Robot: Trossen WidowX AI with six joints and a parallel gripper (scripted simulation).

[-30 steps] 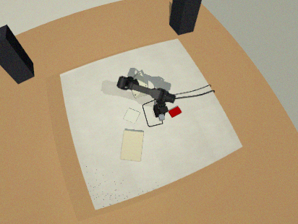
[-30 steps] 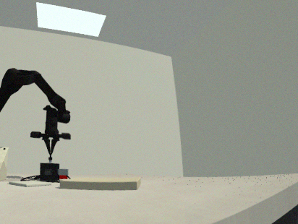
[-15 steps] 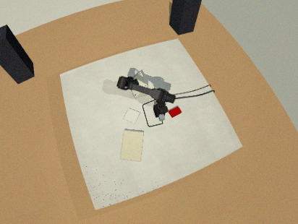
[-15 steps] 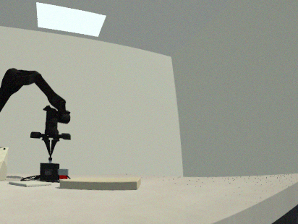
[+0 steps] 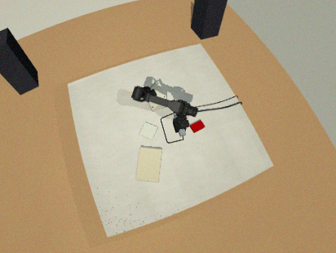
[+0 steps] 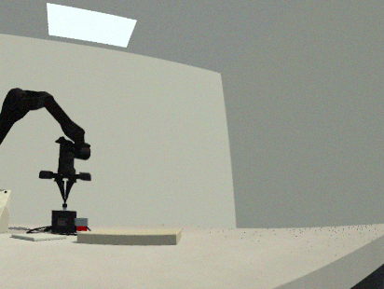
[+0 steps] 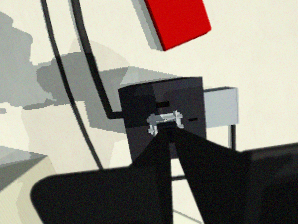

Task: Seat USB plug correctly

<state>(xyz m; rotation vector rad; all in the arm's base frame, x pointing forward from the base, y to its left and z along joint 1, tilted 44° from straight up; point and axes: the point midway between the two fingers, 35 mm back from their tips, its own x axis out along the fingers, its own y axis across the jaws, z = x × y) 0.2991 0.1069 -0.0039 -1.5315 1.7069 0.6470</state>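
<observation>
The power cube (image 6: 58, 227) (image 7: 137, 102) is a dark block standing on the table, with slots in its top. My gripper (image 6: 64, 203) (image 7: 169, 134) points straight down over the cube, its fingers shut on the USB plug. Silvery metal of the USB plug (image 7: 166, 119) shows at the fingertips in the wrist view, over the cube's top. In the exterior view a thin pale sliver shows between the fingertips and the cube. The fingers hide most of the plug and the socket mouth, so its depth and which way round it is cannot be told.
A light grey block (image 5: 182, 132) (image 7: 221, 107) is at the cube's side. A red block (image 5: 197, 126) (image 7: 182, 22) lies close by. Black cables (image 5: 216, 107) (image 7: 91, 65) run from the cube. A thin white square (image 5: 148, 130), a flat beige block (image 5: 148, 164) (image 6: 128, 238) and a cream box (image 6: 3, 212) are also there.
</observation>
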